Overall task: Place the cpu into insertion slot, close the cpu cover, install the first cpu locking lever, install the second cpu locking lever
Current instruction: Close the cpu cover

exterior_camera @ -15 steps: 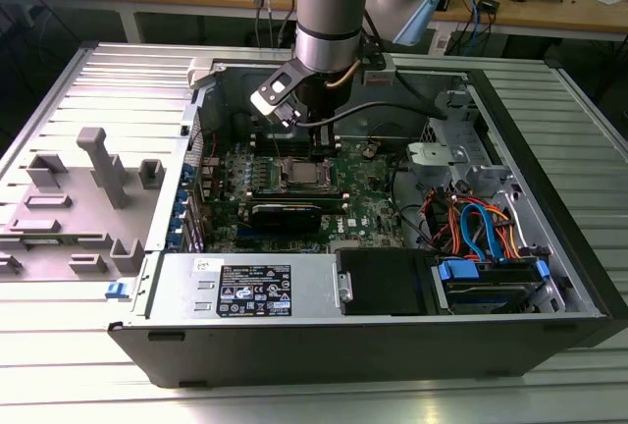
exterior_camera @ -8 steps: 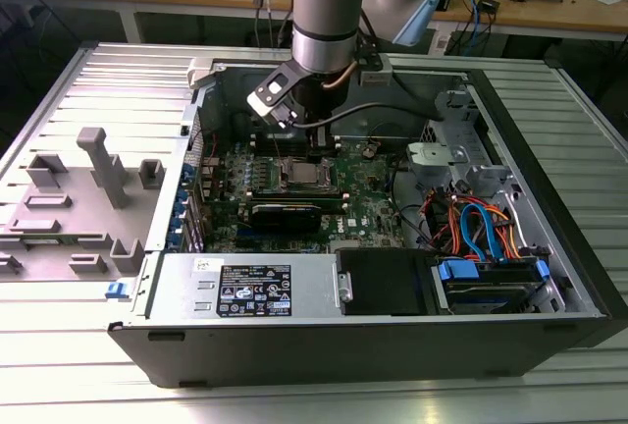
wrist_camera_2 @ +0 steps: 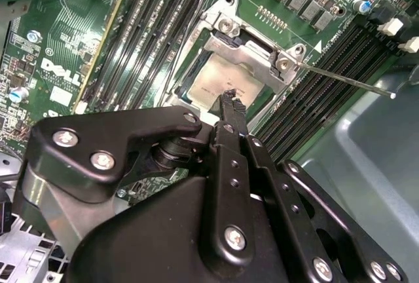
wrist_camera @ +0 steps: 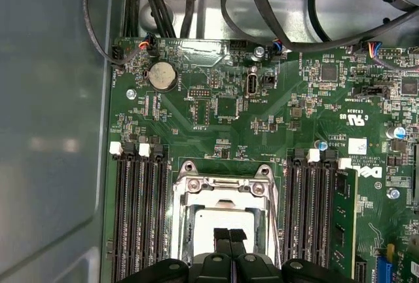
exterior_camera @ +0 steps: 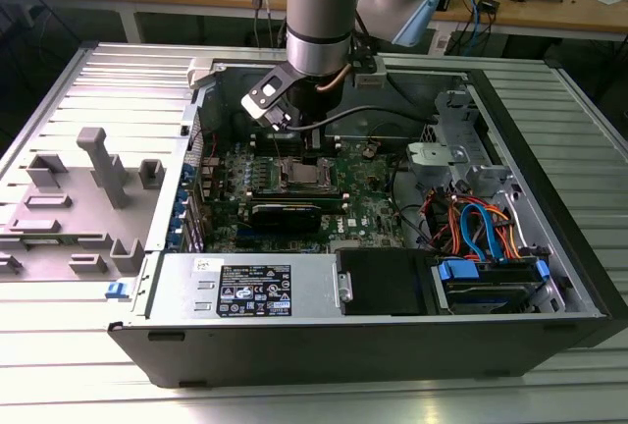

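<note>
**Desk:** Where are the jaws sitting right now?

**Operator:** I've got the gripper down inside the computer case, low over the circuit board. The jaws are closed. In the first wrist view the two fingertips sit side by side, and I see nothing held between them.

**Desk:** And the chip?

**Operator:** The chip lies flat in the socket, directly beneath the jaw tips. Its silver top shows in both wrist views. I can't tell whether the tips actually touch it.

**Desk:** What about the cover?

**Operator:** The cover is down over the chip. Its metal frame rings the spot under the jaws, and the chip shows through the square cut-out.

**Desk:** Any lever in sight?

**Operator:** I see two thin levers. One starts at a corner of the cover just beyond the jaw tips and slants away across the memory slots toward the case wall. I can't tell whether it is latched. Rows of memory slots run on both sides of the jaws.
</note>
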